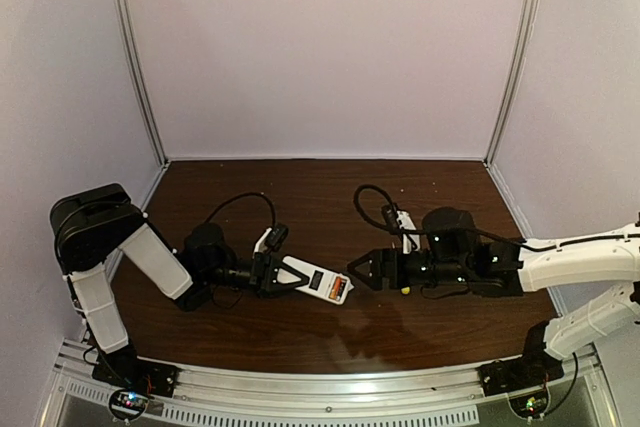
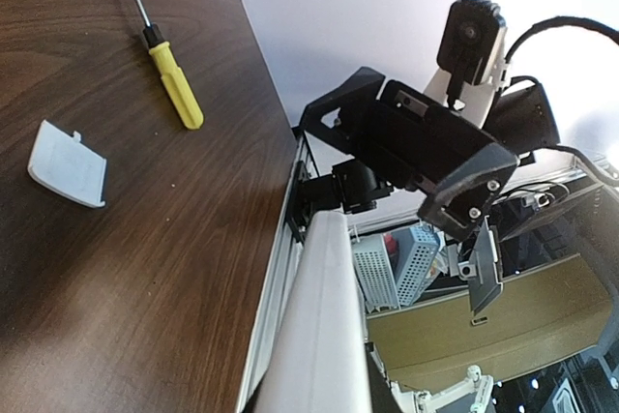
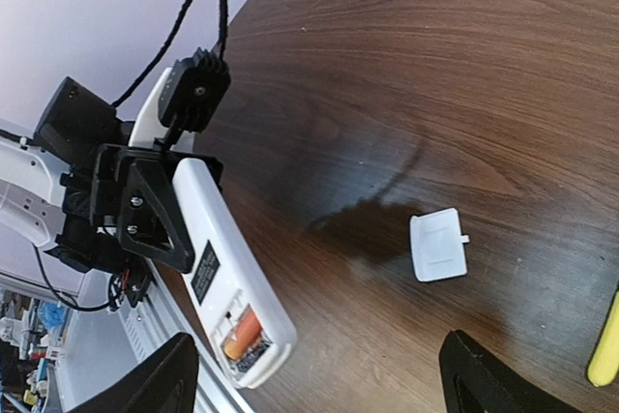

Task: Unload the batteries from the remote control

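Remote control (image 3: pixel 230 273) x1 pinched in L hand (image 1: pixel 275 275), 1 orange battery (image 3: pixel 242 338) inside; R hand (image 1: pixel 362 271) spread.

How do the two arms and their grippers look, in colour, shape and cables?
The left arm and the right arm have white link shells and black joints. The left gripper and the right gripper are black, with angular fingers. A black cable loops to each wrist camera.

table (image 2: pixel 145 287): dark wood | on it: 1 white cover (image 2: pixel 68 163), 1 yellow-handled screwdriver (image 2: pixel 176 86)
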